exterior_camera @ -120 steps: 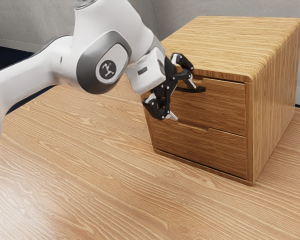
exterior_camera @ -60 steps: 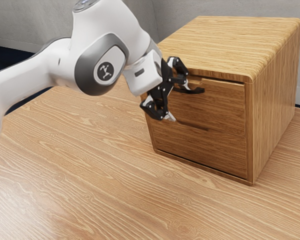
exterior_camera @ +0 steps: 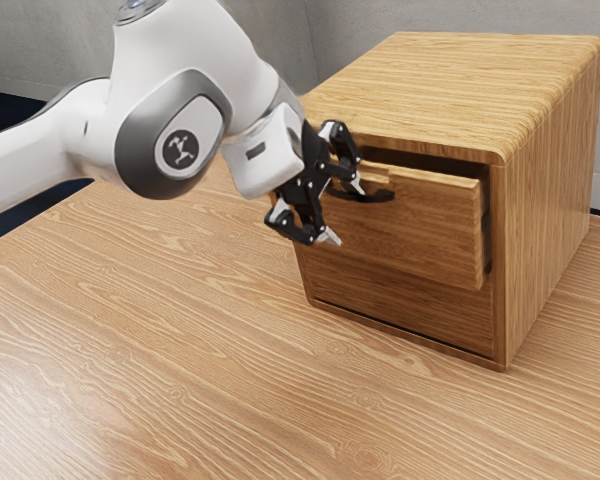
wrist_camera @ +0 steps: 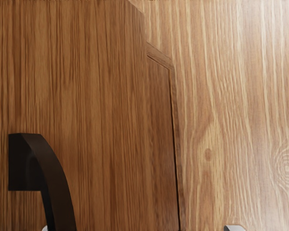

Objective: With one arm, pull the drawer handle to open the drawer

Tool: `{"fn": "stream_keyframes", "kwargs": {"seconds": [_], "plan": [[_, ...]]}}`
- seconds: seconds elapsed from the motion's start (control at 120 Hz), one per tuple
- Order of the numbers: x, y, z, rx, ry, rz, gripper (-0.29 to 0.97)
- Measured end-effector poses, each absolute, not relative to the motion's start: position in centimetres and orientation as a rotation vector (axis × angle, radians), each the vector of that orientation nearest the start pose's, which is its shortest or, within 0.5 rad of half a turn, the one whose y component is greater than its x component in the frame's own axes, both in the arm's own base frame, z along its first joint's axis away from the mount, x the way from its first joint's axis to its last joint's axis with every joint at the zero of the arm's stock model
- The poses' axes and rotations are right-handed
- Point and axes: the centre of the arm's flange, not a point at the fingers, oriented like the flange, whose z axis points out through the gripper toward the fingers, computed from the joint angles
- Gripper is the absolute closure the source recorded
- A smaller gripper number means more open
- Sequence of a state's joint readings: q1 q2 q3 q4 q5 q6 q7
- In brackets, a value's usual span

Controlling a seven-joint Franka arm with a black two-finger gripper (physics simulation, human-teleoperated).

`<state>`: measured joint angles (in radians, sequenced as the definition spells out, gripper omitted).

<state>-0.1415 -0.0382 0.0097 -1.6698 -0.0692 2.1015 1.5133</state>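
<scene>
A wooden cabinet point(exterior_camera: 460, 90) stands on the floor with two drawers in its front. The top drawer point(exterior_camera: 425, 225) sticks out partway, with a dark gap behind its front panel. Its black handle point(exterior_camera: 372, 194) sits near the middle of the panel's width. My gripper point(exterior_camera: 342, 212) is at the handle with its fingers spread wide, one above and one below the bar; the upper finger is hooked against it. In the wrist view the handle point(wrist_camera: 43, 183) curves off the drawer front point(wrist_camera: 96, 96) close to one fingertip point(wrist_camera: 48, 227).
The lower drawer point(exterior_camera: 400, 290) is flush with the cabinet front. Wood-grain floor point(exterior_camera: 230, 380) spreads wide in front of the cabinet. A grey wall point(exterior_camera: 40, 40) runs behind the arm.
The top drawer has slid out of the cabinet, toward the exterior view's left. My hand moved the same way, staying at the handle.
</scene>
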Motion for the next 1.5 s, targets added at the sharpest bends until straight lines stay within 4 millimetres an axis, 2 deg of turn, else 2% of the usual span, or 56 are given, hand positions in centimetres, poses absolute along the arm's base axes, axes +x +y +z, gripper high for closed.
{"fn": "stream_keyframes", "kwargs": {"seconds": [0.208, 0.458, 0.608, 0.725, 1.058, 1.292, 1.458, 1.5], "plan": [[55.1, -7.8, 65.5, -1.958, 2.065, -0.576, 0.31], [50.1, -7.3, 66.3, -1.95, 2.057, -0.593, 0.3], [48.7, -7.2, 65.8, -1.956, 2.057, -0.59, 0.28], [47.1, -7.0, 66.1, -1.953, 2.047, -0.603, 0.33], [43.4, -7.2, 65.2, -1.96, 2.052, -0.606, 0.26], [40.9, -7.1, 65.4, -1.958, 2.039, -0.627, 0.31], [40.4, -7.0, 65.2, -1.968, 2.032, -0.627, 0.24], [40.3, -7.0, 65.7, -1.961, 2.025, -0.635, 0.21]]}}
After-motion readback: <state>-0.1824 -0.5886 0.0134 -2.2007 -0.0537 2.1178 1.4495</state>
